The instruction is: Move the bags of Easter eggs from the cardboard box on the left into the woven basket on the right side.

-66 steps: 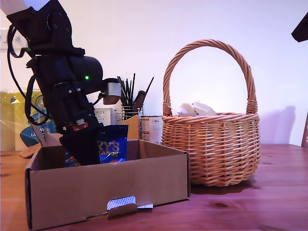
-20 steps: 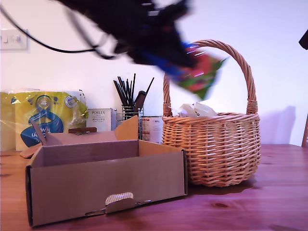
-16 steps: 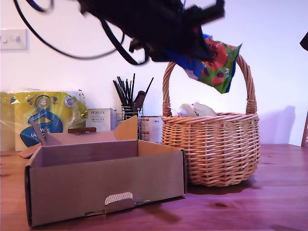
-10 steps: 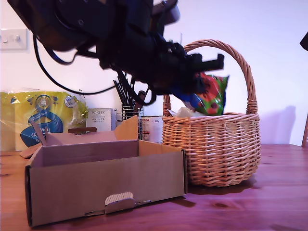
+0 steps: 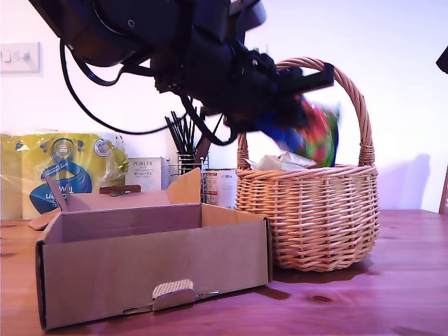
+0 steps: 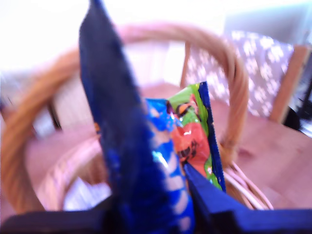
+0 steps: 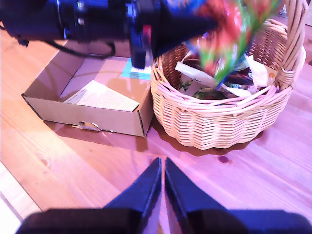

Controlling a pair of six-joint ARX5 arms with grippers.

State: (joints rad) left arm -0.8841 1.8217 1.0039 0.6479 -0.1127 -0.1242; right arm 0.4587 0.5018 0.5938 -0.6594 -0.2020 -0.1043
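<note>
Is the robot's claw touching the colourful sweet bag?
Touching. In the first wrist view, my first gripper is clamped on the bag of Easter eggs, holding it over the woven basket.

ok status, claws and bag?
First claw shut on the bag, over the basket. Second claw shut, empty, clear above the table. Nothing in the way.

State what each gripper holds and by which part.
My first gripper pinches the blue Terry's bag by one end, above the woven basket. My second gripper holds nothing.
</note>
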